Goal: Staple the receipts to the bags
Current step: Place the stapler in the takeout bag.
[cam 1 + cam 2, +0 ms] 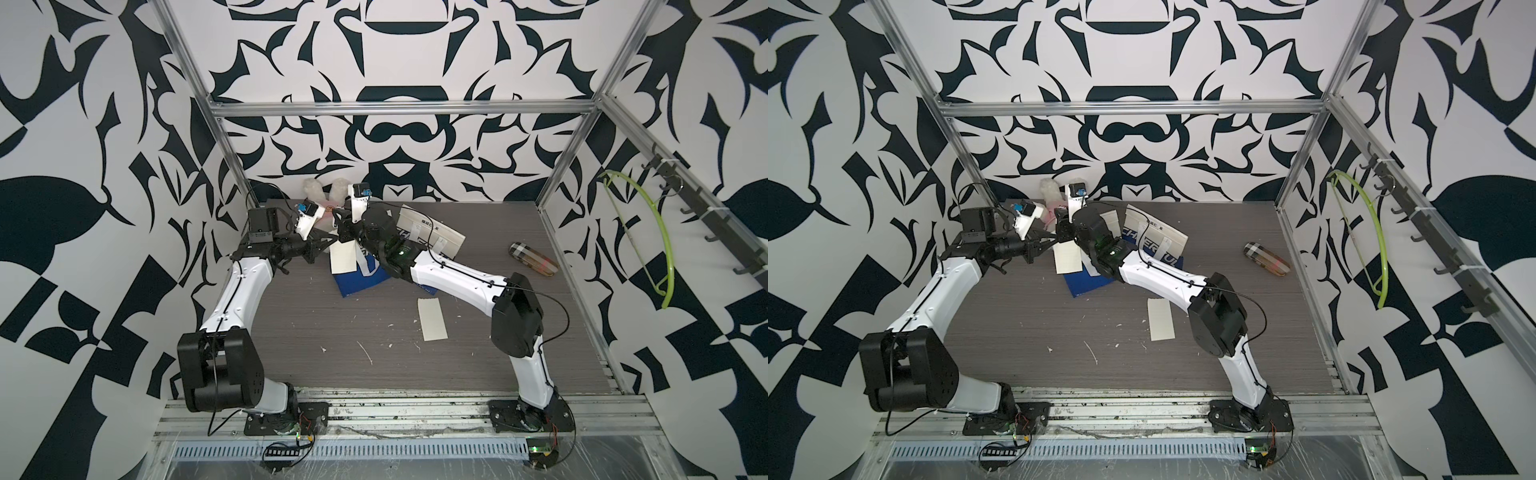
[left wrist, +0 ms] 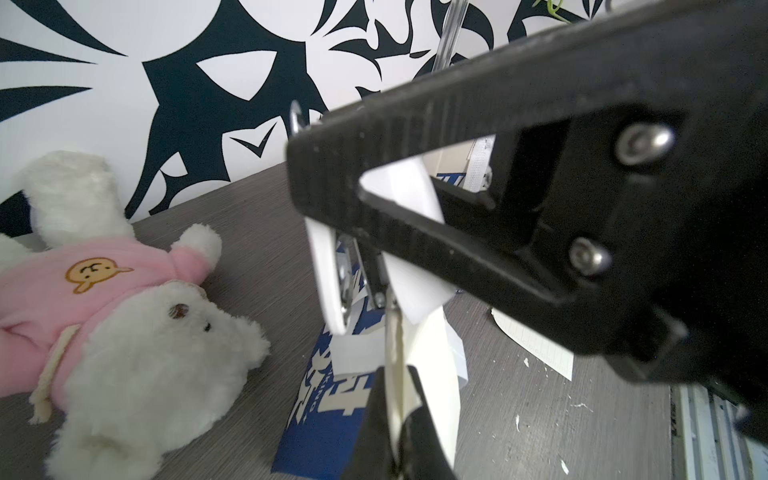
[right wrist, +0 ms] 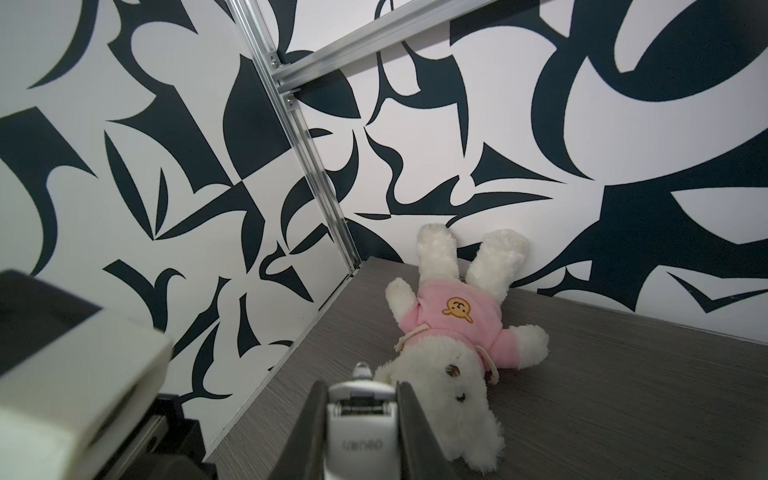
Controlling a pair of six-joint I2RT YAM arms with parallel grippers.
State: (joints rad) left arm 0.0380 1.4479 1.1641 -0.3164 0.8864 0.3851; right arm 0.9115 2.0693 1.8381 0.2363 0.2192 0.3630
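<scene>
receipt [image 1: 343, 257] and bag [image 1: 357, 284] pinched in closed left gripper [image 2: 397, 419], white stapler [image 3: 360, 424] clamped in right gripper [image 3: 360, 390]

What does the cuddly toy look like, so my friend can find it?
Follow the grey table to the patterned back wall, near the metal corner post. A fluffy white cuddly toy lies there on its back, legs toward the wall. Nothing else is soft, and it alone wears a pink shirt with an orange face.

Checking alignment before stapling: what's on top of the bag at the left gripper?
A cream receipt lies on the bag, pinched by the left gripper. The right arm covers the bag's upper part, so nothing there can be checked.
</scene>
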